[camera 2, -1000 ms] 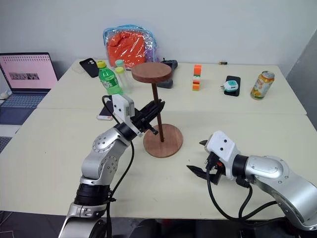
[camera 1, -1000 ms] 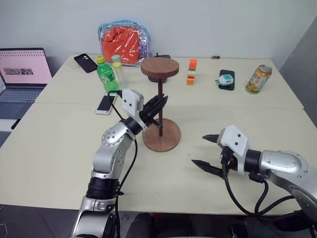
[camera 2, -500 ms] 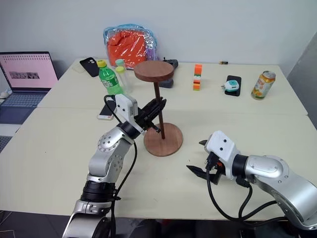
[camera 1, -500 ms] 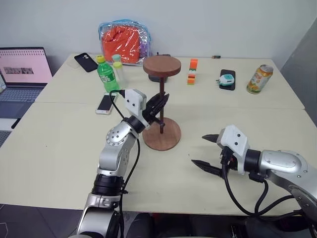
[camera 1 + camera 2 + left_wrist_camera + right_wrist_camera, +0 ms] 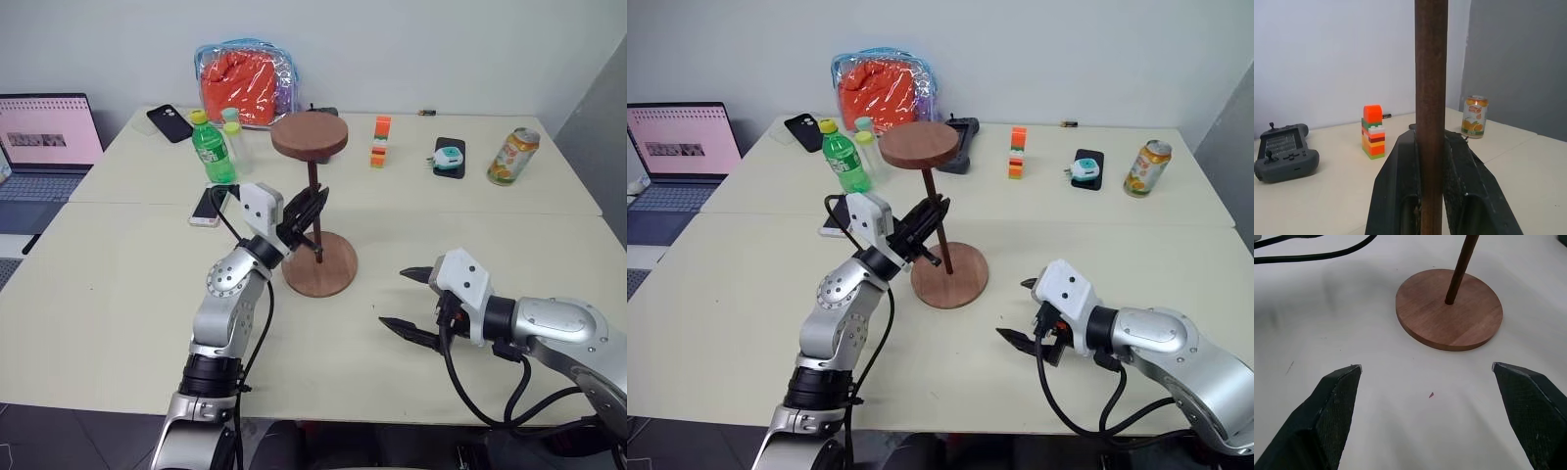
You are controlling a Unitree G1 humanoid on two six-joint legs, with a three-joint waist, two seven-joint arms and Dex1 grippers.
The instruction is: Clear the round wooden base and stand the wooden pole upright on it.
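We see the counter [image 5: 118,294] carrying the round wooden base [image 5: 320,264] near its middle. The wooden pole [image 5: 314,211] rises from the base's centre, leaning slightly, its wide disc end on top. Our left gripper [image 5: 315,208], well above the base, has its jaws clenched around the pole's shaft. Our right gripper [image 5: 404,300] hovers right of the base, well apart from it, jaws released and spread wide.
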